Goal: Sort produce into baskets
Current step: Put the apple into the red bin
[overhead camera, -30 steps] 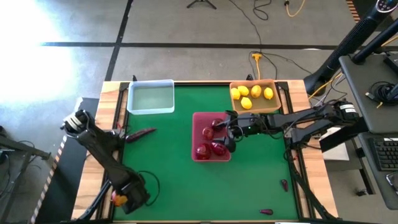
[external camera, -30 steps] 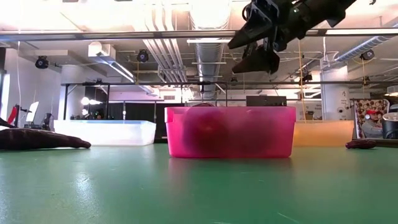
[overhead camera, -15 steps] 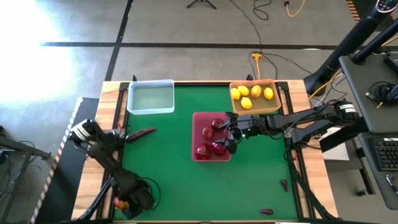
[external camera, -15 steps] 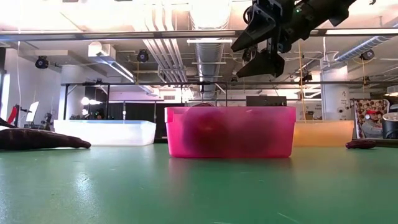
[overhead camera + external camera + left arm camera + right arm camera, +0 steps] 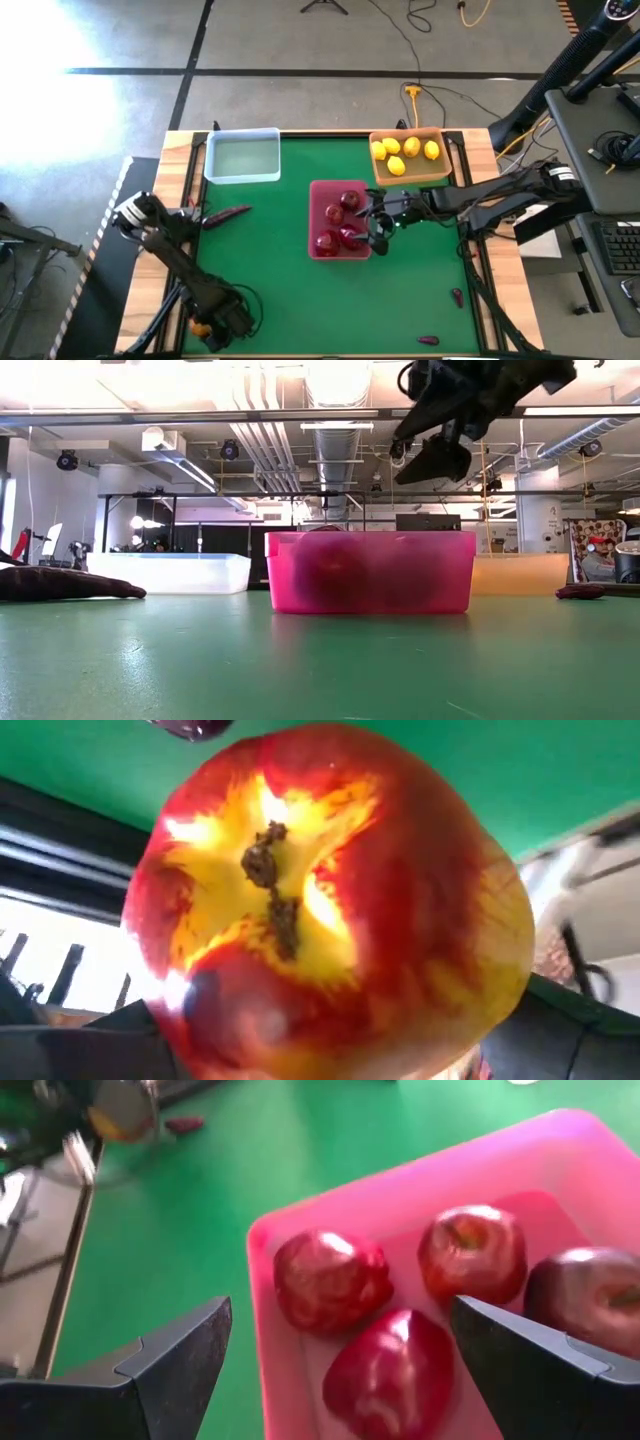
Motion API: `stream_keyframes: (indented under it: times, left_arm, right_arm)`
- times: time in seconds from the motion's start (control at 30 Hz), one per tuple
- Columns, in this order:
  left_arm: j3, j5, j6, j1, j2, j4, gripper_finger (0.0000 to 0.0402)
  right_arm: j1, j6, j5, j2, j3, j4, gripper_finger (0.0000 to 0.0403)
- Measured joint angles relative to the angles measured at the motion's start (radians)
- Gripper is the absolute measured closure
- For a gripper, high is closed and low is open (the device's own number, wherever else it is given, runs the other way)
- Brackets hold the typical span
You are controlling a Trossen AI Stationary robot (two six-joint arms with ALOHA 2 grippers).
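My left gripper (image 5: 213, 322) is at the table's near left corner, shut on a red-yellow fruit (image 5: 330, 900), which shows as an orange spot in the high view (image 5: 199, 328). My right gripper (image 5: 377, 226) hangs open and empty above the pink tray (image 5: 322, 190), also in the low view (image 5: 435, 445). Several red fruits (image 5: 330, 1280) lie in that tray. Several lemons (image 5: 405, 155) lie in the tan tray (image 5: 440, 172). The pale blue tray (image 5: 243, 156) holds nothing. Maroon pieces lie on the table at the left (image 5: 228, 213) and near right (image 5: 457, 296), (image 5: 428, 340). My left gripper has the red-yellow fruit between its two fingers. The fruit's stem hollow (image 5: 270, 880) faces the wrist camera. The fruit fills the wrist view and hides where the fingers meet it.
Open green mat (image 5: 260, 270) lies between the pink tray and the left arm, and in front of the tray. The right arm reaches in from the table's right edge (image 5: 470, 205).
My left gripper has moved a little toward the table's near edge and shut on the red-yellow fruit. My right gripper has stayed open and drifted a little toward the table's near edge above the pink tray.
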Motion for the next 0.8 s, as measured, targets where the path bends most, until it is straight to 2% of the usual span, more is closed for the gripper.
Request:
stream_keyframes:
  times: [0.1, 0.27, 0.4, 0.67, 0.8]
  left_arm:
    - [0.068, -0.066, -0.004, 0.048, -0.028, -0.052, 0.0090]
    - [0.180, -0.257, 0.004, 0.186, -0.049, -0.070, 0.0091]
    - [0.273, -0.354, 0.086, 0.309, -0.055, -0.063, 0.0091]
    - [0.346, -0.417, 0.209, 0.527, -0.083, -0.050, 0.0091]
    - [0.334, -0.394, 0.276, 0.666, -0.107, -0.031, 0.0091]
  right_arm:
    - [0.003, -0.028, 0.003, -0.020, 0.025, -0.060, 0.0035]
    - [0.002, -0.079, 0.004, -0.041, 0.066, -0.081, 0.0035]
    - [0.009, -0.121, 0.004, -0.052, 0.121, -0.160, 0.0035]
    - [0.106, -0.163, 0.016, -0.115, 0.216, -0.397, 0.0035]
    - [0.192, -0.103, 0.088, -0.171, 0.214, -0.453, 0.0035]
